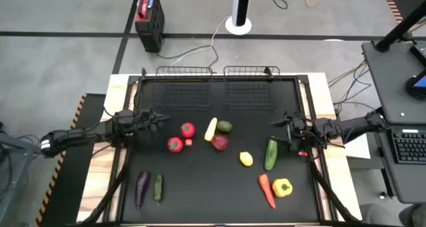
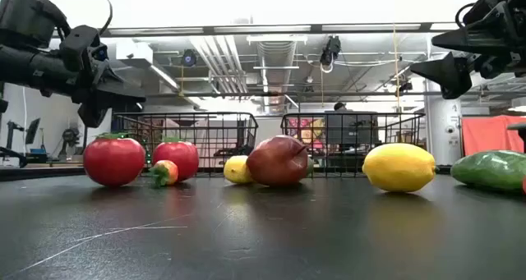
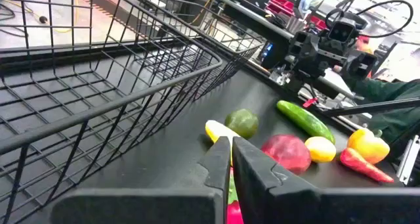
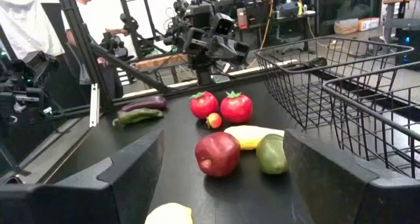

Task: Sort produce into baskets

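While both wire baskets (image 1: 184,80) (image 1: 251,79) sit bare at the back of the black table (image 1: 213,200), every piece of produce lies loose in front of them, so sorting looks barely begun. I take the dark red apple (image 1: 219,143) as my marker: the yellow squash (image 1: 210,129) and avocado (image 1: 225,126) lie just behind it, two tomatoes (image 1: 188,129) (image 1: 174,144) off to its left, the lemon (image 1: 246,159) and cucumber (image 1: 270,154) to its right. Well left of the apple, above the table, hovers the left gripper (image 1: 157,120) with fingers pressed together, holding nothing. Right of the cucumber, the right gripper (image 1: 285,128) hangs with fingers spread wide, empty, probably readied for a pick nearby.
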